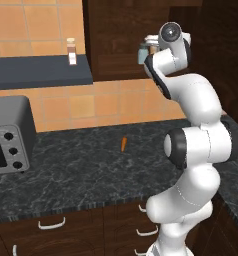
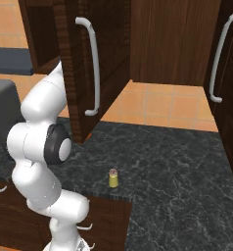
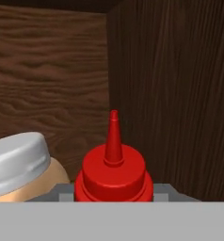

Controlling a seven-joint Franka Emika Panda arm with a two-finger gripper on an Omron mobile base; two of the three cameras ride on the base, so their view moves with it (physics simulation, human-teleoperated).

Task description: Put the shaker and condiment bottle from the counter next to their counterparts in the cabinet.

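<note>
Hand view: the red condiment bottle [image 3: 114,176] stands inside the cabinet [image 3: 170,94], just beside the tan bottle [image 3: 24,172] with a light cap; whether the fingers pinch it I cannot tell; right base view: the shaker [image 2: 113,178] stands on the counter [image 2: 177,166].

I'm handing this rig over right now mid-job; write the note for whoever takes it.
Gripper: up inside the dark brown wooden wall cabinet, closed on the small bright red squeeze bottle.
Red bottle: upright, right beside the tan bottle with a light cap, not yet released.
Small squat yellow-green shaker with a grey cap: standing on the black marbled stone counter near its front edge.
Done: red bottle brought in beside its counterpart.
Left: release it, withdraw, fetch the shaker.
</note>
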